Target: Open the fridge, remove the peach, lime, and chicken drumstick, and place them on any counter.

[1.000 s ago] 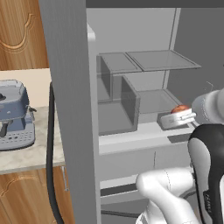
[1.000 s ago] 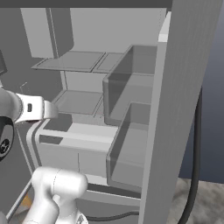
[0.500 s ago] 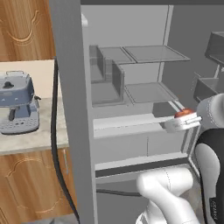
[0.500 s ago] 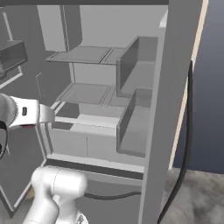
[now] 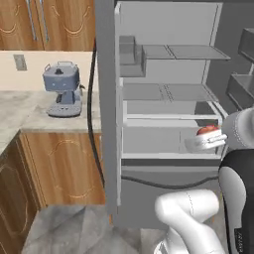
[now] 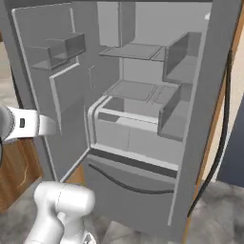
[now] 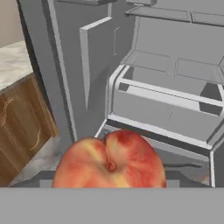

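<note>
Since a second ago our base has backed away from the fridge [image 5: 163, 99] and swung left, so both base views now take in its whole open interior, the right one also the left door and the left one the marbled surface [image 5: 30, 106] with a coffee machine [image 5: 62, 89] beside it; against the shelves the hand has drawn back with us. The peach [image 7: 109, 159] sits in our gripper [image 5: 211, 136], out in front of the lower shelf, its red top peeping above the white hand in the left base view. The jaws stand wide, closed across the fruit's broad middle. We judge it light, round, smooth and a little soft, so it could roll or bruise under a hard squeeze; a hold across its widest part suits it best. Our arm rises from the base, bends at the elbow and holds the hand level, pointing toward the fridge. Of the lime and the drumstick we can make out nothing on the shelves.
</note>
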You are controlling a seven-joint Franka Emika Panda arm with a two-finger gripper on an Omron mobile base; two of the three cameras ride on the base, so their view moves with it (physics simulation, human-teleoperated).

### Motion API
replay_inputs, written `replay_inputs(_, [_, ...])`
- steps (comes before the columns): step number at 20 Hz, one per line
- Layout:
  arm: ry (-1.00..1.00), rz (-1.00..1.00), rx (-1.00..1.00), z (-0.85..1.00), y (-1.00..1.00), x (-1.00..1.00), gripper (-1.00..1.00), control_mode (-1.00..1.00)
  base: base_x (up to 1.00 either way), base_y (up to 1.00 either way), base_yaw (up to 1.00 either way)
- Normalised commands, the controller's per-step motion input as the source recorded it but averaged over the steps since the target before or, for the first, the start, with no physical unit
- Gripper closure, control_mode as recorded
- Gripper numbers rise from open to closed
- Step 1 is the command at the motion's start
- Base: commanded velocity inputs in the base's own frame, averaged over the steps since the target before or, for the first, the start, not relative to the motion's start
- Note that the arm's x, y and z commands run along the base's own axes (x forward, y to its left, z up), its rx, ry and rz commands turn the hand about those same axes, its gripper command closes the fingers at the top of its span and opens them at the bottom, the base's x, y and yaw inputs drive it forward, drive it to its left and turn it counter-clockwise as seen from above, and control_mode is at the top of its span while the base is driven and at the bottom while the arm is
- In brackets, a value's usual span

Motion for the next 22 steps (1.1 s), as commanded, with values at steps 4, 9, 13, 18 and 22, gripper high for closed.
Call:
replay_inputs(4, [0.00,0.00,0.00,0.00,0.00,0.00,1.00,1.00,-0.29,0.10,0.99])
replay_inputs(9, [0.00,0.00,0.00,0.00,0.00,0.00,1.00,1.00,-0.24,0.02,1.00])
replay_inputs(13, [0.00,0.00,0.00,0.00,0.00,0.00,1.00,1.00,-0.37,0.19,1.00])
replay_inputs(18, [0.00,0.00,0.00,0.00,0.00,0.00,1.00,1.00,-0.22,0.49,0.93])
replay_inputs(22, [0.00,0.00,0.00,0.00,0.00,0.00,1.00,1.00,0.35,0.29,0.35])
